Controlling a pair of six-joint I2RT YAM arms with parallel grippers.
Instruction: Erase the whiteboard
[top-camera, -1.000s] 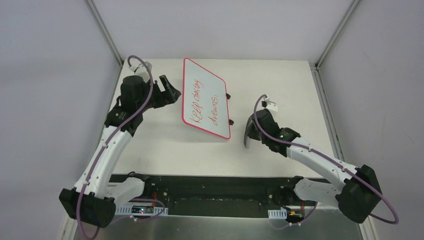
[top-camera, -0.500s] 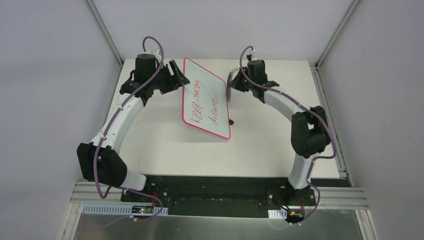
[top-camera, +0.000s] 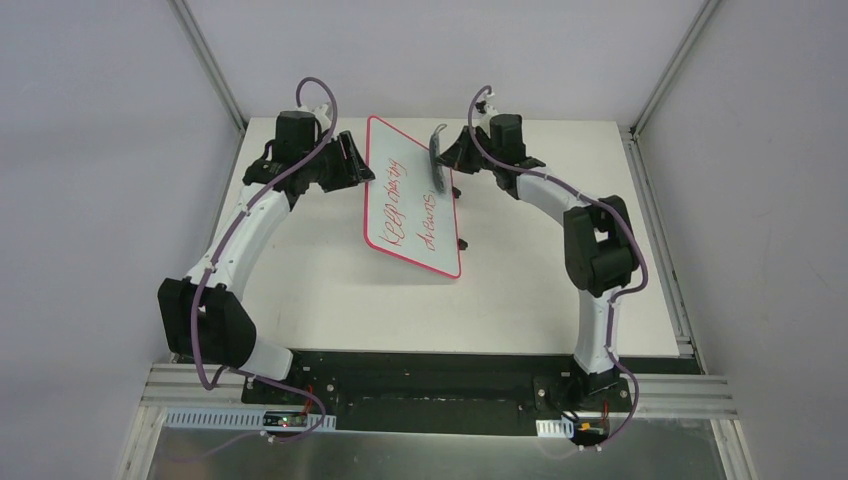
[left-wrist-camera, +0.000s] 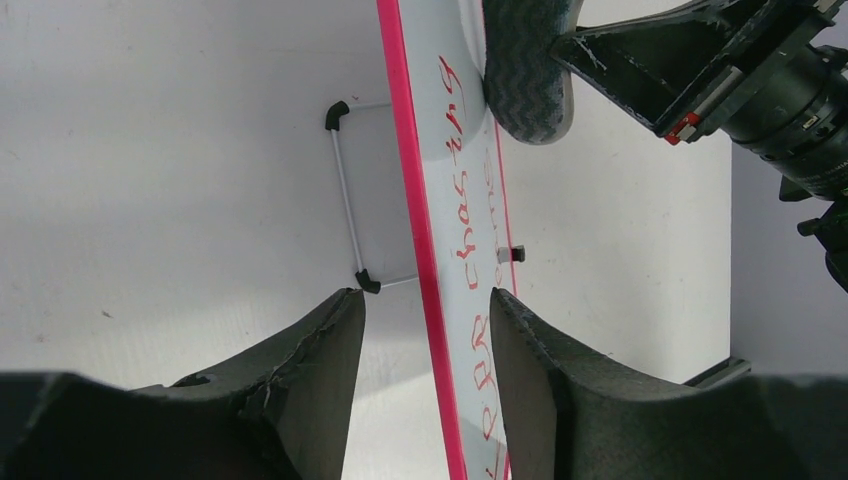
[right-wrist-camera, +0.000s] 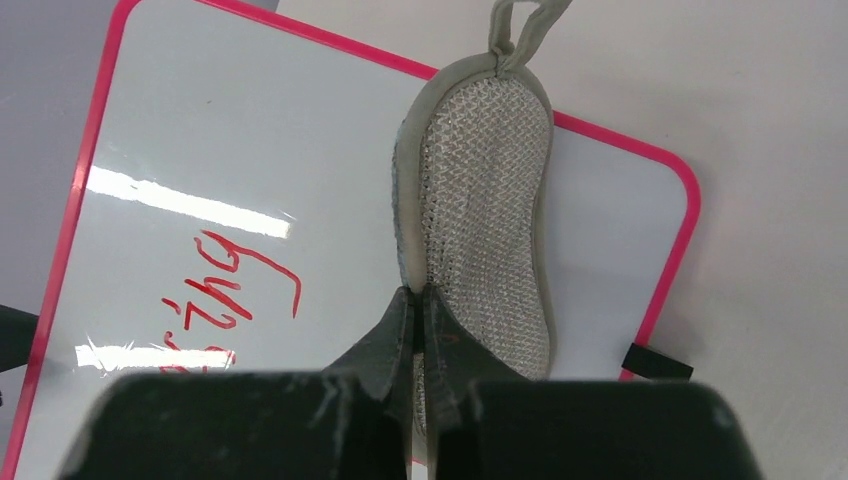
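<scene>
The whiteboard (top-camera: 410, 195) has a pink frame and red handwriting and sits on the far middle of the table. My left gripper (top-camera: 357, 165) is open at its far left edge. In the left wrist view the board's edge (left-wrist-camera: 455, 230) runs between the left gripper's (left-wrist-camera: 427, 335) spread fingers. My right gripper (top-camera: 455, 152) is shut on a grey mesh eraser pad (top-camera: 438, 160). The pad lies against the board's far right corner. The right wrist view shows the right gripper (right-wrist-camera: 418, 300), the pad (right-wrist-camera: 485, 220) and the board (right-wrist-camera: 250, 150). The pad also shows in the left wrist view (left-wrist-camera: 525, 80).
A thin wire stand with black feet (left-wrist-camera: 345, 190) sticks out behind the board. Black feet (top-camera: 463, 243) show on the board's right edge. Grey walls and metal posts (top-camera: 215, 70) close in the white table (top-camera: 540, 290). A black rail (top-camera: 420, 375) runs along the near edge.
My right arm swung up from the table's right side and carried the pad left onto the board's far corner. My left gripper moved up and right to straddle the board's edge.
</scene>
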